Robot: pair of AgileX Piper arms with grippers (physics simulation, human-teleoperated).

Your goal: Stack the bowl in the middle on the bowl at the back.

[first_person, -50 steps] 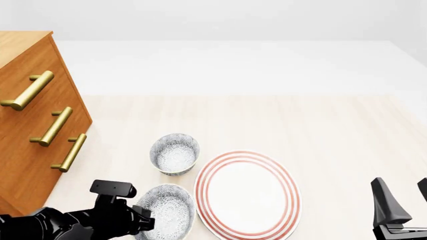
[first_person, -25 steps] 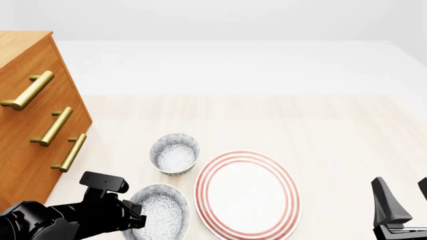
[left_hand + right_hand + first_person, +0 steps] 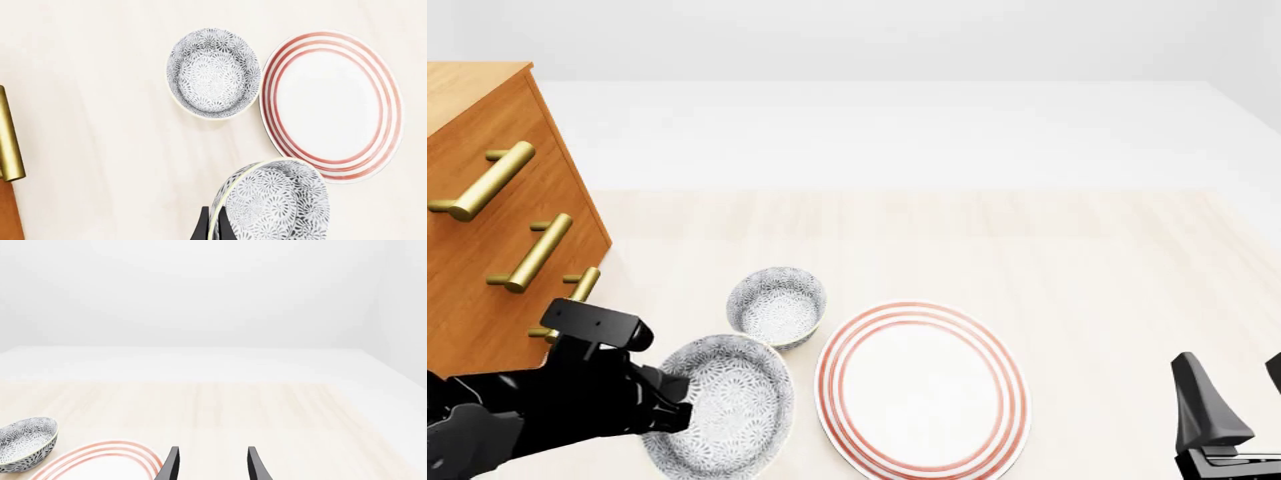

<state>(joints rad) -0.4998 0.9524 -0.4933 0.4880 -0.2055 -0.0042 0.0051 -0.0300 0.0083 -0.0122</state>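
The left gripper (image 3: 681,412) is clamped on the left rim of the bowl in the middle (image 3: 723,403), holding it tilted and clear of the table (image 3: 1068,260), in front of the bowl at the back (image 3: 777,306). Right of both lies the red-ringed plate (image 3: 922,387). The right gripper (image 3: 210,465) stands apart, fingers spread, holding nothing.

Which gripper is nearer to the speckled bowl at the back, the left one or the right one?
Left. The left gripper holds the other speckled bowl just in front of the back bowl. The right gripper is far off to its right, beyond the red-ringed plate.
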